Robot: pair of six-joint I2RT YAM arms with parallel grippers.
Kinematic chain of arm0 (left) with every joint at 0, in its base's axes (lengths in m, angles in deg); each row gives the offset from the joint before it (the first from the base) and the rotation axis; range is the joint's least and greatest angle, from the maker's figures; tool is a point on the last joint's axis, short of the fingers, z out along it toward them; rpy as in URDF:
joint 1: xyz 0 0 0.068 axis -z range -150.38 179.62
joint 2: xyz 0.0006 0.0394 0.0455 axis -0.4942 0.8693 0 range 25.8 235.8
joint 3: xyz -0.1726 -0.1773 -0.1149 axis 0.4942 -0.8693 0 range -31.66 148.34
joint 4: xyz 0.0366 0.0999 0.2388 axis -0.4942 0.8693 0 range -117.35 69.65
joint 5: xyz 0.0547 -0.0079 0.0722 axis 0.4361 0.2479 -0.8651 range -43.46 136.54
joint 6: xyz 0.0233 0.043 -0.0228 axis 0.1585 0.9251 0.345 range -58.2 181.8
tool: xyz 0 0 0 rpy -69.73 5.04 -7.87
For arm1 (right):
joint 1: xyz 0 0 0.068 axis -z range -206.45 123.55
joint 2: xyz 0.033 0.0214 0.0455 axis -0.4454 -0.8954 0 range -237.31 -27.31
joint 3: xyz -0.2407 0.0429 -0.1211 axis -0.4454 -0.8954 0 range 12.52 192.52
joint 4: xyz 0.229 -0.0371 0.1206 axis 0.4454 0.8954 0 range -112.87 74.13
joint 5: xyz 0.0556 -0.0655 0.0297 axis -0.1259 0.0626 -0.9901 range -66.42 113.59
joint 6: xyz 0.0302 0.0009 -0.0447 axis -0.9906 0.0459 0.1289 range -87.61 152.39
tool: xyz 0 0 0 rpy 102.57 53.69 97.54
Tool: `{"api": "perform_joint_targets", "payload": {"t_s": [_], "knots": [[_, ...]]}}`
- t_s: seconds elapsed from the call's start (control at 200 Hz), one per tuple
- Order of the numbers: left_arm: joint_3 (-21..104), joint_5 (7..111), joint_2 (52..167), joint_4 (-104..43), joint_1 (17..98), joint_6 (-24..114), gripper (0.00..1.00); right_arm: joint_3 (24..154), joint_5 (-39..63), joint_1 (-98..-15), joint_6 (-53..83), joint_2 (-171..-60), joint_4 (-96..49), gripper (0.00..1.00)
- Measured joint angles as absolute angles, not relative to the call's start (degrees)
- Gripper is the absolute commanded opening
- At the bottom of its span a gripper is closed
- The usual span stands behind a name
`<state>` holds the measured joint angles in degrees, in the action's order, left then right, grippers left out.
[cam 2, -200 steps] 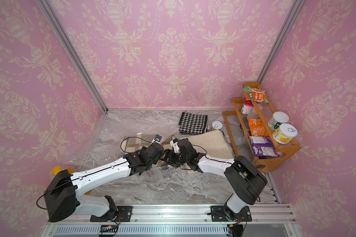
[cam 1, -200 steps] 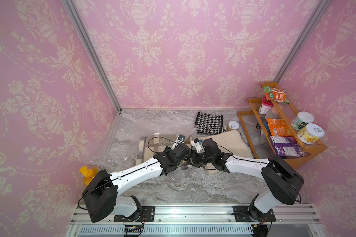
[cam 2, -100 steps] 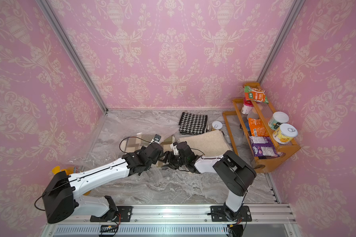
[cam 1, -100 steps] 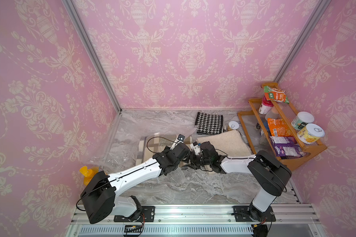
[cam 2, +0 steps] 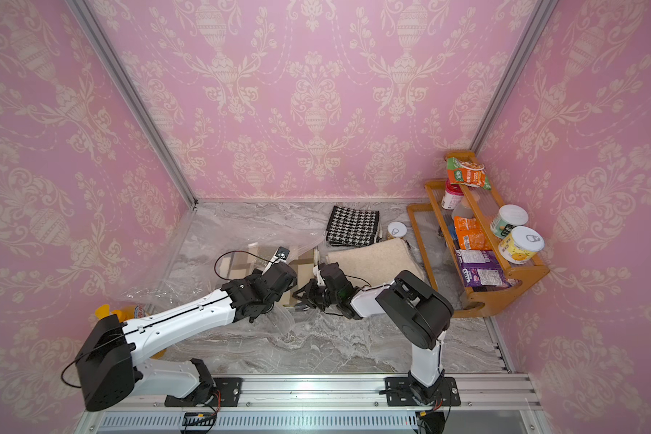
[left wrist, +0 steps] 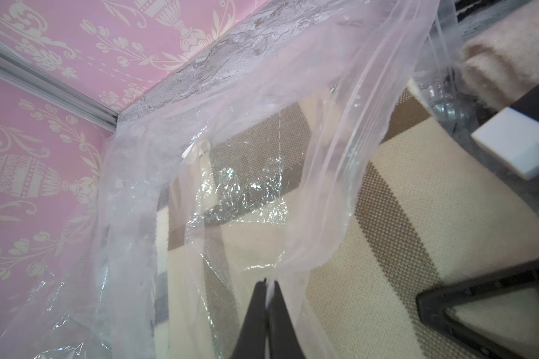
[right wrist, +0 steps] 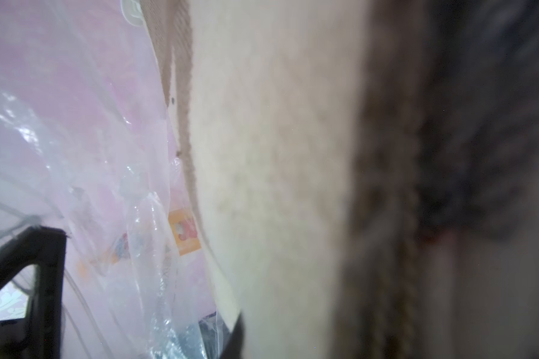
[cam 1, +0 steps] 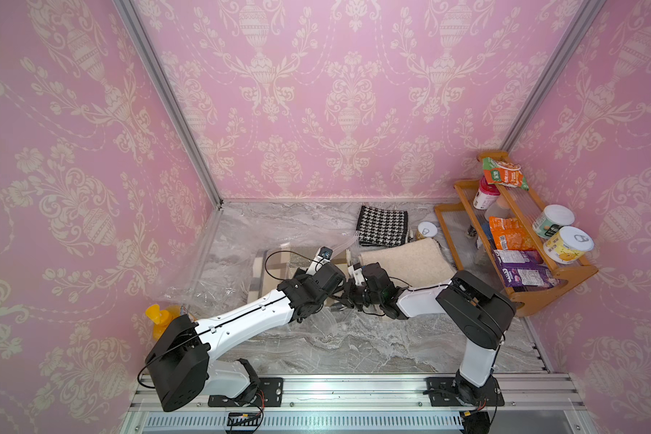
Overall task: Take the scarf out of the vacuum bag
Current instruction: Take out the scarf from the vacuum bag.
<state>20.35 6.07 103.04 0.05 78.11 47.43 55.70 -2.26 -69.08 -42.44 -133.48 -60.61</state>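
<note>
1 second ago my right claw [cam 2: 297, 300] stood wide apart. Now it is closed on a corner of the scarf [cam 1: 271, 265], and my right elbow has folded inward. My left claw [left wrist: 266, 289] is still pressed together on the film of the vacuum bag [cam 1: 237, 240], holding its mouth lifted. The scarf lies flat inside this mouth, long axis across the table, 1 short end toward the beige cloth [cam 1: 406, 263].

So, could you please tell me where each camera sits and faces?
Top views: above the rail, facing down at the table; left arm, right arm show.
Left wrist: on its arm, facing bag and scarf; left pincer shows.
Right wrist: on its arm, against blurred scarf; a black finger shows.
Wrist views share bag, scarf.
</note>
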Motion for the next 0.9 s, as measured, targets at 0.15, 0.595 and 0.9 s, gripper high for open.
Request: {"api": "perform_joint_targets", "payload": {"t_s": [0.15, 0.595, 0.9], "knots": [[20.4, 5.0, 102.9, 1.5, 78.1, 46.2, 0.0, 55.7, 3.3, -71.6, -45.6, -134.6, -63.6, 0.06], [25.1, 3.8, 106.7, 3.7, 74.1, 45.2, 0.0, 59.2, 23.5, -79.3, -58.0, -141.6, -73.7, 0.0], [25.2, 4.2, 108.2, 5.0, 64.7, 43.6, 0.0, 71.3, 28.1, -79.9, -59.2, -146.2, -66.1, 0.01]]}}
